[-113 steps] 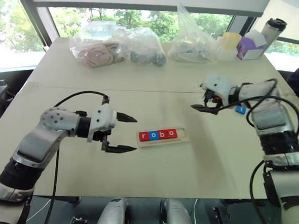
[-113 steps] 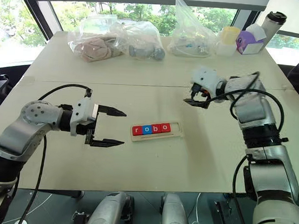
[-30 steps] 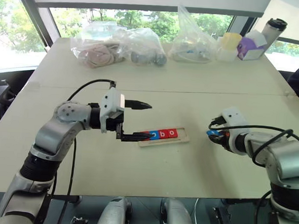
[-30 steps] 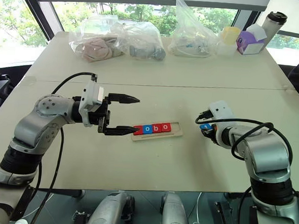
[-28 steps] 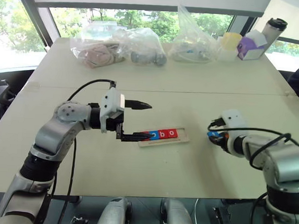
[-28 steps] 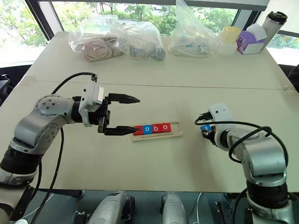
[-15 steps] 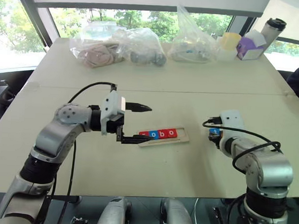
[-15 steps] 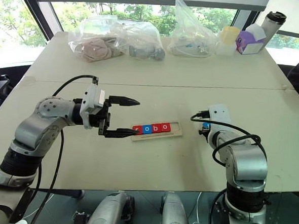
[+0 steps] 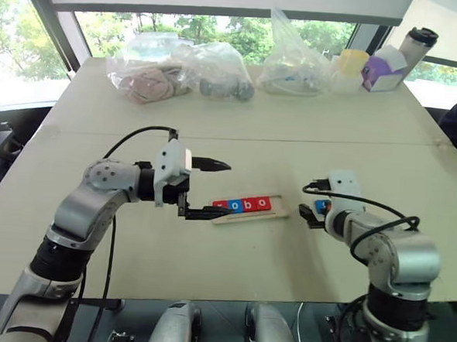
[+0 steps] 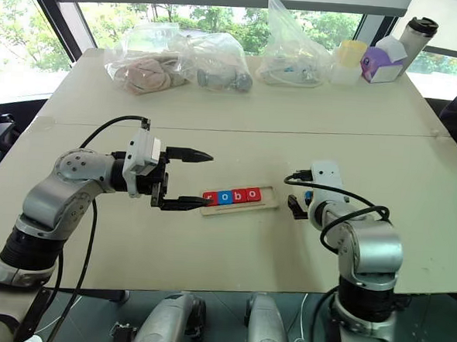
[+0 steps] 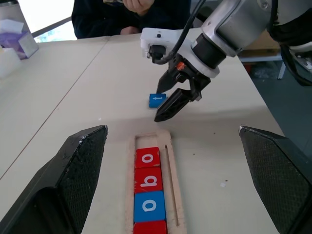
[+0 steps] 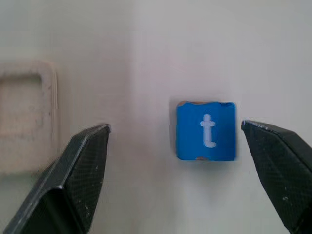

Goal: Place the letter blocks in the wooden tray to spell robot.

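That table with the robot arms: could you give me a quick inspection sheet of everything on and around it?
Surface: pale table, two tops joined.
Job's things: wooden tray holds four letter blocks reading "robo", end slot empty; blue t block lies flat on the table beside the tray.
Clutter: plastic bags, tumbler, purple box at the far edge.
Grippers: left gripper open at the tray's end; right gripper open over the t block.
Cables: black leads loop over both arms.
Surroundings: windows, trees; a seated person.
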You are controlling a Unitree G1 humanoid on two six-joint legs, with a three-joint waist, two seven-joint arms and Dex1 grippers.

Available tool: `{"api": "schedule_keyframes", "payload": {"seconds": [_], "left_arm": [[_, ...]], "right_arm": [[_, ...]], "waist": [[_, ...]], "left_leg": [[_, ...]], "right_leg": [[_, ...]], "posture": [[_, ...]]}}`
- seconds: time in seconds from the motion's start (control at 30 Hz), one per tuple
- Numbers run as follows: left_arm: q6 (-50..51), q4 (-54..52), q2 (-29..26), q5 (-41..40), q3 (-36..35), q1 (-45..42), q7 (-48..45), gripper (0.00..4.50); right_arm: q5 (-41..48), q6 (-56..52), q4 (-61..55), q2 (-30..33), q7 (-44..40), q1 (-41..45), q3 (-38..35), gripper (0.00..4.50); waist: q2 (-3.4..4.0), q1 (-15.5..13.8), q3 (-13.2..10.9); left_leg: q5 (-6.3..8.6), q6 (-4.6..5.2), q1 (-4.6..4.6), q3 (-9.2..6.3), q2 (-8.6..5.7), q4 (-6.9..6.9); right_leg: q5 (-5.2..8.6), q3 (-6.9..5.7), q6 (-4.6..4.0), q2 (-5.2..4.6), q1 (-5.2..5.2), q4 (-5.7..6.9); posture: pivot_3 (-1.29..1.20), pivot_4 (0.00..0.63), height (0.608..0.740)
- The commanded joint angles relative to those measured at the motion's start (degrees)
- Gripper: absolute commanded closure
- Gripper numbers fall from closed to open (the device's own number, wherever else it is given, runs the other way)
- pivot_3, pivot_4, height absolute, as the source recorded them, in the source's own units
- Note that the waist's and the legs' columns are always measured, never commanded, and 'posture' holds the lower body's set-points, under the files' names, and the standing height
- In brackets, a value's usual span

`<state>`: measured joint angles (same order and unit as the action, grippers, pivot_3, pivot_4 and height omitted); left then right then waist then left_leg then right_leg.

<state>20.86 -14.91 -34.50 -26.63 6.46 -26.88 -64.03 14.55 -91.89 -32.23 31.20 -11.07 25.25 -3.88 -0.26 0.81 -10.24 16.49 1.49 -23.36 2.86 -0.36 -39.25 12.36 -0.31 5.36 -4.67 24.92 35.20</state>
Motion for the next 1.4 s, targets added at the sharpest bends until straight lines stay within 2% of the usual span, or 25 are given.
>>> {"api": "schedule_keyframes", "payload": {"seconds": [0.03, 0.13, 0.17, 0.2, 0.27, 0.33, 0.4, 0.6, 0.8, 1.03, 1.07, 1.1, 1.23, 1.27, 1.4], "left_arm": [[-1.0, -1.7, -0.2, -0.1, -0.4, -0.5, -0.1, 0.0], [-1.5, -0.9, 0.3, 0.2, 0.0, -1.1, -0.3, 0.0], [-1.7, -0.7, 0.4, 0.3, 0.2, -1.3, -0.4, 0.0], [-1.9, -0.4, 0.6, 0.5, 0.3, -1.6, -0.4, 0.0], [-2.1, -0.1, 0.9, 0.6, 0.4, -1.8, -0.5, 0.0], [-2.3, 0.0, 1.0, 0.7, 0.3, -2.0, -0.3, 0.0], [-2.5, -0.1, 0.9, 0.9, 0.3, -2.0, -0.1, 0.0], [-1.3, -2.1, -0.6, 0.3, -0.5, -0.5, 0.1, 0.0], [-0.9, -3.2, -2.2, -0.1, -0.7, 0.5, 0.0, 0.0], [-0.9, -3.5, -2.6, -0.2, -0.8, 0.5, 0.4, 0.0], [-0.9, -3.4, -2.6, -0.3, -0.8, 0.4, 0.4, 0.0], [-0.9, -3.4, -2.6, -0.3, -0.8, 0.3, 0.5, 0.0], [-1.2, -3.0, -2.5, -0.2, -0.6, 0.0, 0.6, 0.0], [-1.2, -3.0, -2.5, -0.2, -0.6, -0.1, 0.6, 0.0], [-1.1, -3.1, -2.6, -0.3, -0.8, 0.0, 0.7, 0.0]], "right_arm": [[4.5, 11.3, -3.8, 18.7, -16.2, 4.6, 7.9, 0.06], [3.9, 29.1, 1.6, 33.3, -33.2, 3.7, 12.7, 0.06], [2.6, 36.2, 4.9, 36.4, -38.5, 3.0, 14.2, 0.06], [1.9, 43.2, 8.7, 38.4, -44.0, 2.4, 15.4, 0.06], [1.0, 51.1, 13.6, 39.5, -50.0, 2.2, 16.8, 0.06], [-2.5, 62.4, 21.2, 38.9, -56.6, 4.0, 19.8, 0.06], [-5.0, 68.4, 27.9, 36.5, -60.5, 7.3, 22.0, 0.06], [-14.6, 80.5, 45.9, 29.0, -63.6, 16.2, 26.3, 0.06], [-18.0, 82.9, 54.0, 25.3, -68.2, 19.4, 27.1, 0.06], [-22.4, 85.4, 60.8, 22.9, -69.5, 21.6, 27.4, 0.06], [-23.0, 85.2, 61.1, 22.7, -69.7, 21.7, 27.6, 0.6], [-23.4, 85.2, 61.3, 22.5, -69.8, 21.8, 27.6, 0.94], [-23.9, 84.2, 61.9, 21.4, -70.6, 22.0, 27.2, 3.01], [-24.1, 83.8, 61.8, 21.1, -70.7, 22.1, 27.1, 3.4], [-24.2, 81.7, 58.5, 20.4, -70.8, 21.8, 26.5, 3.39]], "waist": [[-0.01, 0.0, 0.0], [-0.12, -0.1, 0.0], [-0.12, -0.1, 0.0], [-0.15, 0.0, 0.0], [-0.16, 0.0, 0.0], [-0.15, 0.2, 0.0], [-0.15, 0.3, 0.0], [-0.14, 0.0, 0.0], [-0.14, -0.2, 0.0], [-0.13, -0.1, 0.0], [-0.13, -0.1, 0.0], [-0.13, -0.1, 0.0], [-0.13, 0.0, 0.0], [-0.13, 0.0, 0.0], [-0.13, 0.0, 0.0]], "left_leg": [[0.0, 0.0, 0.01, -0.01, -0.01, 0.0], [0.02, 0.01, 0.03, -0.17, 0.06, 0.08], [0.02, 0.02, 0.03, -0.19, 0.08, 0.1], [0.03, 0.03, 0.04, -0.16, 0.08, 0.1], [0.03, 0.03, 0.05, -0.1, 0.07, 0.08], [0.03, 0.03, 0.07, 0.04, 0.07, 0.03], [0.03, 0.03, 0.1, 0.09, 0.07, 0.0], [0.02, 0.02, 0.15, 0.07, 0.11, 0.0], [0.02, 0.01, 0.05, 0.06, 0.02, 0.0], [0.02, 0.01, 0.08, 0.05, 0.02, 0.0], [0.02, 0.01, 0.09, 0.04, 0.02, 0.0], [0.02, 0.01, 0.09, 0.04, 0.03, 0.0], [0.01, 0.0, 0.17, 0.06, 0.03, -0.01], [0.01, 0.0, 0.23, 0.07, 0.03, -0.01], [0.0, -0.02, 0.4, 0.06, 0.04, -0.01]], "right_leg": [[0.02, 0.01, -0.03, -0.01, 0.0, -0.01], [0.09, -0.08, 0.06, 0.13, -0.08, -0.08], [0.11, -0.09, 0.1, 0.16, -0.08, -0.09], [0.12, -0.09, 0.14, 0.16, -0.09, -0.08], [0.12, -0.05, 0.16, 0.15, -0.12, -0.1], [0.1, 0.03, 0.16, 0.12, -0.11, -0.1], [0.09, 0.06, 0.16, 0.1, -0.11, -0.07], [0.06, 0.05, 0.1, 0.13, -0.08, 0.05], [-0.03, 0.04, 0.23, 0.0, -0.05, 0.0], [-0.03, 0.04, 0.22, -0.01, -0.06, 0.04], [-0.03, 0.04, 0.22, -0.01, -0.05, 0.05], [-0.03, 0.04, 0.22, -0.01, -0.06, 0.05], [-0.05, 0.04, 0.19, -0.01, -0.15, 0.04], [-0.05, 0.04, 0.18, -0.02, -0.2, 0.04], [0.03, 0.04, 0.01, -0.02, -0.33, 0.05]], "posture": [[0.0, 0.15, 0.74], [0.0, 0.15, 0.74], [0.0, 0.15, 0.74], [0.0, 0.15, 0.74], [0.0, 0.15, 0.74], [0.0, 0.15, 0.74], [0.0, 0.15, 0.74], [0.0, 0.15, 0.74], [0.0, 0.15, 0.74], [0.0, 0.15, 0.74], [0.0, 0.15, 0.74], [0.0, 0.15, 0.74], [0.0, 0.15, 0.74], [0.0, 0.15, 0.74], [0.0, 0.15, 0.74]]}}
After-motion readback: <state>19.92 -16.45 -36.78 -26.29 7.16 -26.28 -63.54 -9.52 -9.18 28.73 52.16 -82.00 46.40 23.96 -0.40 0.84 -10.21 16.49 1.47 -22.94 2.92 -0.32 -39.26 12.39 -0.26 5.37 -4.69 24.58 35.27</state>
